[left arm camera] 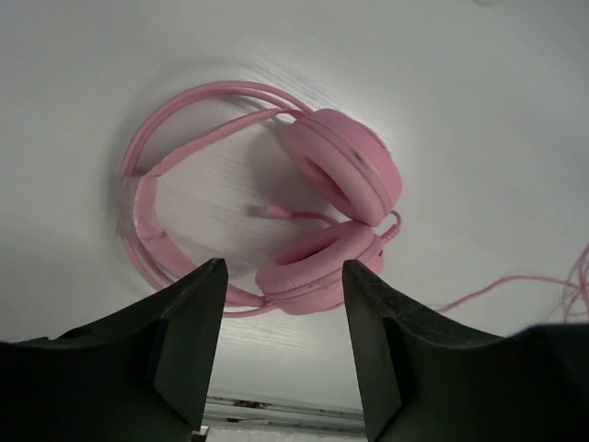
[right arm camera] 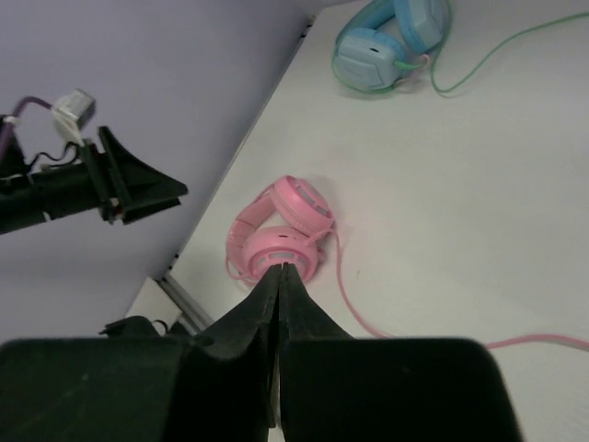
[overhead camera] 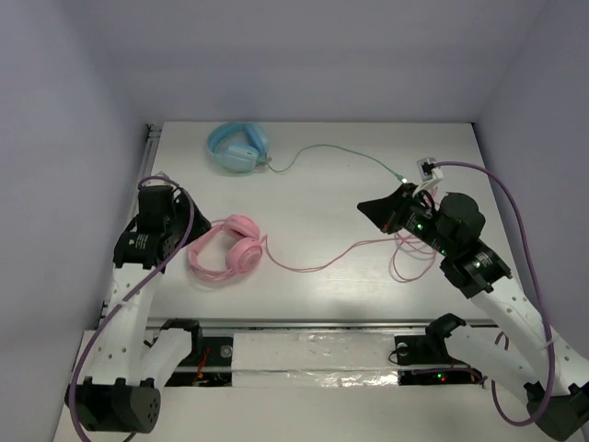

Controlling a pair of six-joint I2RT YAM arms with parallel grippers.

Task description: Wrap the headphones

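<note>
Pink headphones (overhead camera: 228, 249) near table (overhead camera: 322, 207) left edge | left fingers (left arm camera: 189, 341) apart, seemingly clear

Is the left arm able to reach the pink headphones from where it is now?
Probably yes. The left gripper is open and points at the pink headphones from close by, and nothing lies between them.

White perforated links (overhead camera: 124, 318), black joints (overhead camera: 147, 241), purple cables (overhead camera: 512, 210) — green lights (overhead camera: 419, 224), apparently, at the right wrist (overhead camera: 457, 221).
</note>
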